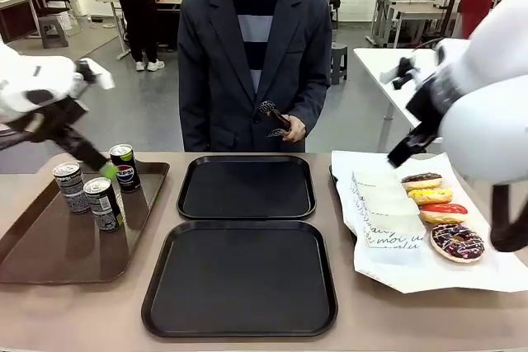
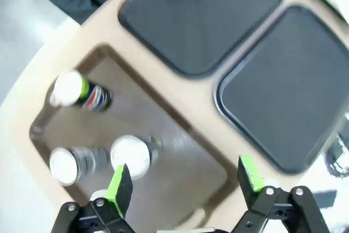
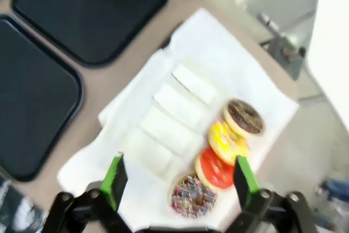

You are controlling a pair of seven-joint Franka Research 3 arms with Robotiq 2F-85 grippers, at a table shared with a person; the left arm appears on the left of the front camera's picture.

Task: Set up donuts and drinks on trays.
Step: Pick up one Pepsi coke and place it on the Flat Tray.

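Three drinks stand on a brown tray: one with a blue logo and two grey ones. My left gripper hangs open just above and between them; in the left wrist view it holds nothing, with the cans below. Two black trays lie bare, one far and one near. Several donuts sit in a row on white paper: chocolate, yellow, red, sprinkled. My right gripper is open above the red and sprinkled donuts.
White paper sleeves lie overlapping left of the donuts. A person in a dark jacket stands at the far edge holding black tongs. The bulky right arm looms over the table's right end.
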